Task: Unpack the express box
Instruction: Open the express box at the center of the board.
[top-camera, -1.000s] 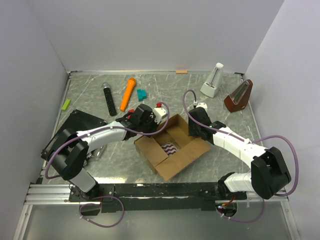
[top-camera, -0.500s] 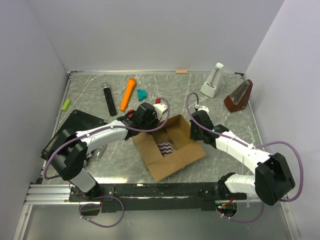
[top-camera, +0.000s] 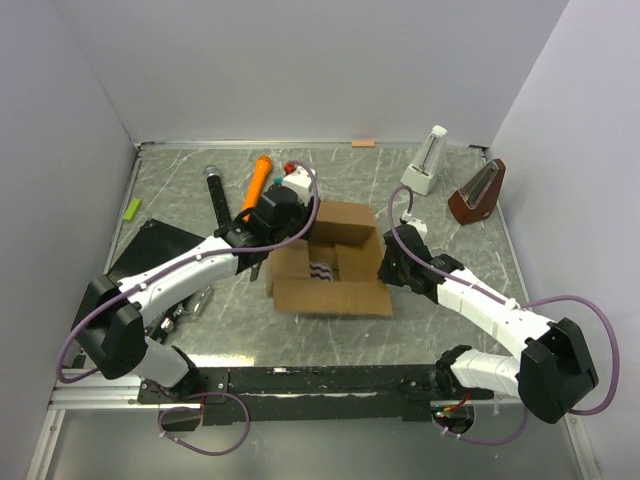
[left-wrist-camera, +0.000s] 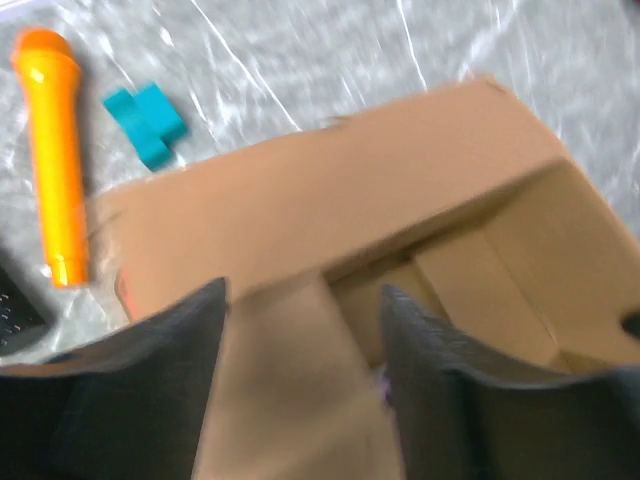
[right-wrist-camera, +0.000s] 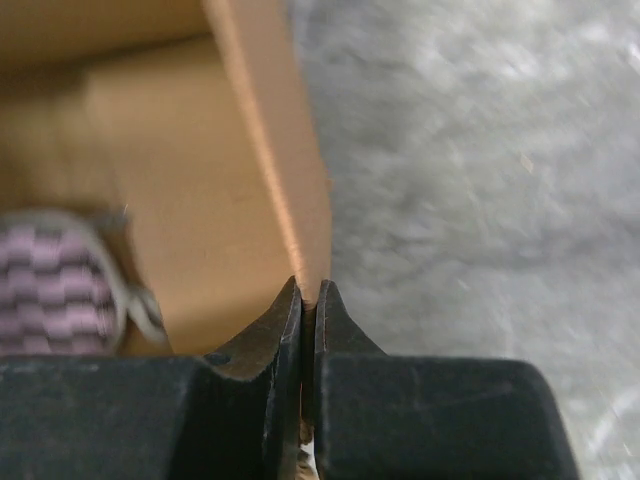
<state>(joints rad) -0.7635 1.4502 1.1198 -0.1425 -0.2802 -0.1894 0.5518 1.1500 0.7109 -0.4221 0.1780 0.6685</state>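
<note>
Since a second ago the box (top-camera: 330, 270) has swung round from its diagonal lie and slid toward the back of the worktop (top-camera: 450, 220). My left tool (left-wrist-camera: 300, 300) has moved back with it and opened up, while my right tool (right-wrist-camera: 308, 292) has closed.

I now see the box square to me at mid-worktop, between the two arms. It is brown corrugated cardboard, rectangular, with plain matte faces. Its flaps are splayed outward, and the near one sticks out above the grey, marbled, slightly glossy surface. Inside, near the left wall, lies a soft thing with purple-and-white zigzag stripes (right-wrist-camera: 55, 290).

Behind the box's left corner rest a smooth orange plastic cylinder (left-wrist-camera: 50, 150) with a rounded end and a small teal block (left-wrist-camera: 148, 122), the two lying apart.

The left tool's dark fingers (left-wrist-camera: 160, 380) stand spread with one cardboard flap between them. That view is blurred, so I cannot tell whether either finger touches it. The right tool is pressed together on the top edge of the box's right wall, pinching the thin cardboard between its jaws.
</note>
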